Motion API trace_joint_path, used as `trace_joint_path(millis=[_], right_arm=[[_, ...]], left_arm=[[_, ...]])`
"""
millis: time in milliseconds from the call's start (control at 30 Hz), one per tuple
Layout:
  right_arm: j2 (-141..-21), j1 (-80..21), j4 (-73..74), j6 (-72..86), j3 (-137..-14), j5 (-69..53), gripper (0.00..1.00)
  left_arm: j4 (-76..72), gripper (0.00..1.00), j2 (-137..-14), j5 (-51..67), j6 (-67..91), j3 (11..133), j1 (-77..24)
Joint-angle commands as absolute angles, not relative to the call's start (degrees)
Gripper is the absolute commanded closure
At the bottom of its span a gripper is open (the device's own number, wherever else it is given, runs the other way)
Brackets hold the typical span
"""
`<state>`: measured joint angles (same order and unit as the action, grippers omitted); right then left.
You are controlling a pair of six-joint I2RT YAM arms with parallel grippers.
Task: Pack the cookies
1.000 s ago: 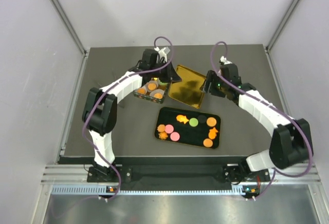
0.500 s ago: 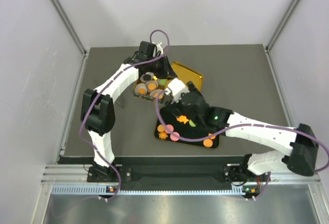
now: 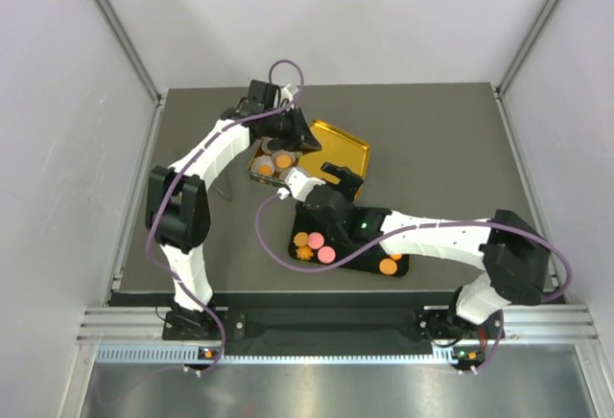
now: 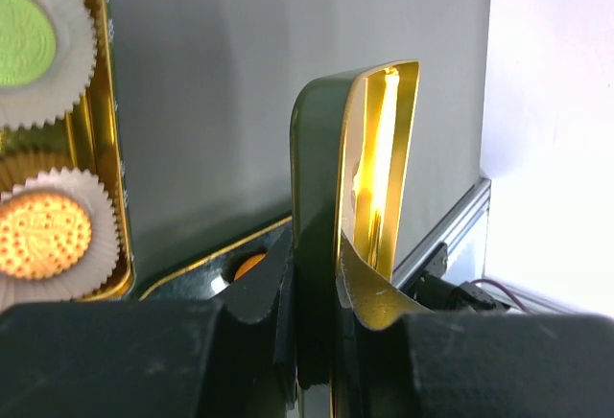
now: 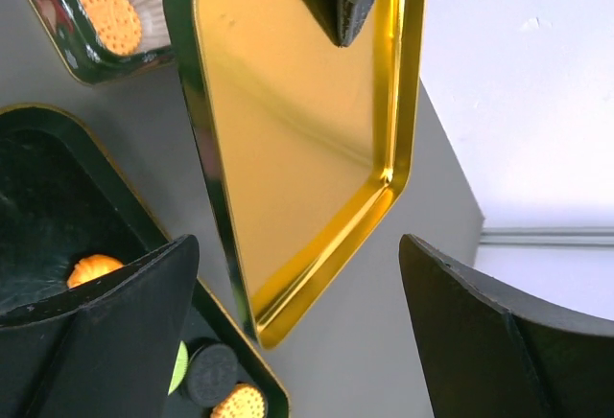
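Left tool (image 4: 317, 279) is clamped tight on the rim of the lid (image 3: 341, 154), one finger on the green outside and the other on the gold inside. From above, the lid sits just right of the tin (image 3: 257, 175) with its gold face showing. I can't tell whether its far edge touches the worktop (image 3: 441, 140).

My right arm is stretched across the tray (image 3: 360, 263). The right tool (image 5: 297, 245) is spread wide with nothing in it. On its wrist cam the gold face of the lid fills the gap between the two fingers and doesn't touch either, as far as I can see.

Cookies (image 3: 316, 240): some are in the tin, each in a white paper cup (image 4: 58, 236). The left wrist cam shows an orange one and a green one there. The rest lie on the black tray, nearer the arm bases. There are orange and pink discs at its left end and another orange one at its near right corner, and the arm hides the middle. The right wrist cam also catches a dark disc near the tray's edge.
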<state>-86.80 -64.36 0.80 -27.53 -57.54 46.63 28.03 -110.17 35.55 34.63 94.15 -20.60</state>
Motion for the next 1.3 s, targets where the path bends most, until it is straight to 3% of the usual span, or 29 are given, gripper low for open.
trace_joint_path(millis=[0, 300, 500, 633, 667, 700, 733, 800, 833, 900, 933, 967, 1033, 1267], right_arm=[[-89.55, -64.78, -5.27, -33.04, -60.55, 49.83, 0.15], [-93.43, -62.67, -11.06, -37.61, -61.87, 50.54, 0.22], [-94.92, -61.88, -13.35, -40.51, -62.75, 51.77, 0.40], [-94.83, -61.70, -14.76, -41.31, -63.10, 51.76, 0.75], [-95.10, -61.61, -14.85, -41.48, -63.28, 51.85, 0.83], [-95.10, -61.61, -14.85, -41.75, -63.63, 52.29, 0.96], [-95.10, -61.61, -14.85, -41.92, -63.72, 52.38, 1.00], [-94.40, -61.61, -14.85, -42.01, -63.72, 52.56, 1.00], [-93.96, -61.61, -14.59, -42.01, -63.72, 52.73, 1.00], [-92.90, -61.61, -13.28, -41.66, -64.42, 53.17, 1.00], [-92.55, -61.61, -12.58, -41.40, -64.68, 53.43, 1.00], [-91.68, -61.52, -10.74, -40.70, -64.95, 53.52, 1.00], [-90.10, -61.52, -5.40, -37.81, -66.44, 52.56, 1.00], [-87.72, -60.74, 5.52, -28.86, -68.81, 48.52, 1.00]], left_arm=[[25.23, 1.00, -105.30, 38.76, 35.42, 92.64, -20.13], [24.35, 0.99, -102.92, 40.52, 35.77, 90.00, -19.16], [23.91, 0.98, -102.13, 41.75, 35.86, 88.86, -18.63], [22.68, 0.95, -102.04, 43.68, 36.82, 88.60, -18.37], [22.59, 0.93, -102.04, 44.03, 37.00, 88.68, -18.28], [22.41, 0.87, -102.04, 44.12, 37.00, 88.86, -18.28], [22.24, 0.84, -101.87, 44.12, 37.00, 88.94, -18.19], [21.45, 0.75, -101.78, 44.12, 37.18, 89.21, -18.19], [21.36, 0.60, -101.78, 43.60, 37.53, 89.30, -18.11], [20.92, 0.47, -100.99, 38.78, 37.27, 89.47, -18.02], [20.92, 0.32, -100.20, 36.50, 37.09, 89.56, -17.84], [21.09, 0.26, -99.85, 31.08, 36.92, 89.65, -17.32], [19.26, 0.21, -99.15, 27.09, 37.97, 89.12, -15.39], [18.89, 0.25, -99.41, 15.85, 38.41, 90.96, -10.12]])
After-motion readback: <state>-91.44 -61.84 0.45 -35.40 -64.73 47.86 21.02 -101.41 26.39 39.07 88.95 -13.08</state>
